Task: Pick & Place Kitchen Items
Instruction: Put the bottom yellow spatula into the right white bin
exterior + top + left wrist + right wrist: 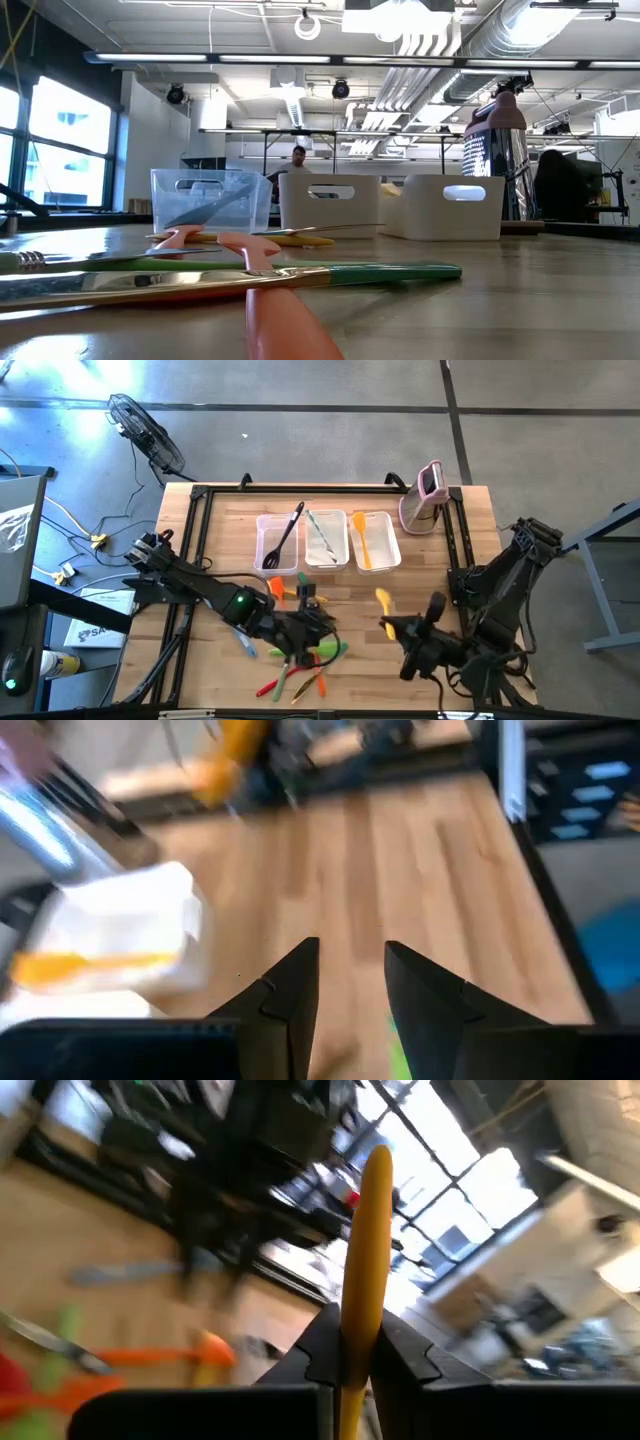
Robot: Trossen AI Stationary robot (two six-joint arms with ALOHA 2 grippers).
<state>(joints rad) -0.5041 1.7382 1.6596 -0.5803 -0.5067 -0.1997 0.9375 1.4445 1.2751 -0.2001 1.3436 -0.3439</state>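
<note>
My right gripper [390, 624] is over the table's near right part, shut on a yellow utensil [366, 1250] whose head [383, 598] shows in the high view. My left gripper [350, 982] is open with only bare wood between its fingers. It hangs above a loose pile of red, green, orange and blue utensils [300, 660] that lie flat on the table near the front edge. In the low view a green-handled utensil [380, 272] and an orange one [275, 300] lie close by. My right gripper pinches the yellow utensil's slim handle [352, 1342] between its two fingers. The longer part with the head stands out past the fingertips. The utensil is lifted clear of the table. Which end of the handle lies behind the fingers is hidden by the gripper.
Three tubs stand in a row at the far middle: the left one [262, 550] holds a black utensil [285, 535], the middle one [325, 538] a pale one, the right one [385, 545] an orange spatula. A pink-and-white gadget [425, 495] stands at the far right.
</note>
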